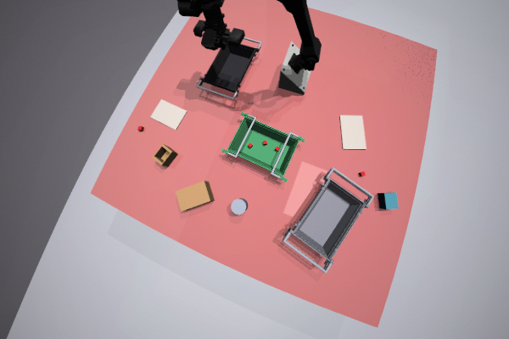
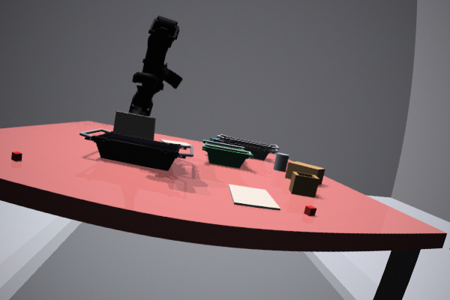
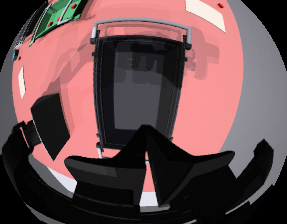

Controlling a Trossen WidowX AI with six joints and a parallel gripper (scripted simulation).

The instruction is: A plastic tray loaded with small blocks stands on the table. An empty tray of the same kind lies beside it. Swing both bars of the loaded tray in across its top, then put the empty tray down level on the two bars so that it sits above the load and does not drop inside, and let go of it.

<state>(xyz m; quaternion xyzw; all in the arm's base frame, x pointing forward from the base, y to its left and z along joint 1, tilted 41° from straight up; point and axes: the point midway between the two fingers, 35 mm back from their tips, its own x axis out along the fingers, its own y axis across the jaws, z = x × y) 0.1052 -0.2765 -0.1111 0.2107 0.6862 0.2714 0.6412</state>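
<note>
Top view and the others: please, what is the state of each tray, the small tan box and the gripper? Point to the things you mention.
Black tray (image 1: 233, 69) (image 2: 139, 153) (image 3: 144, 100): open side up, empty, bars out.
Green tray (image 1: 260, 156) (image 2: 225, 158) (image 3: 43, 28): loaded, bars across top.
Gray tray (image 1: 322, 220) (image 2: 259, 151) (image 3: 23, 37): empty, bars out.
Small tan box (image 1: 170, 158) (image 2: 304, 186): open top.
Gripper (image 1: 224, 46) (image 2: 141, 112) (image 3: 144, 128): shut, holding nothing.
</note>
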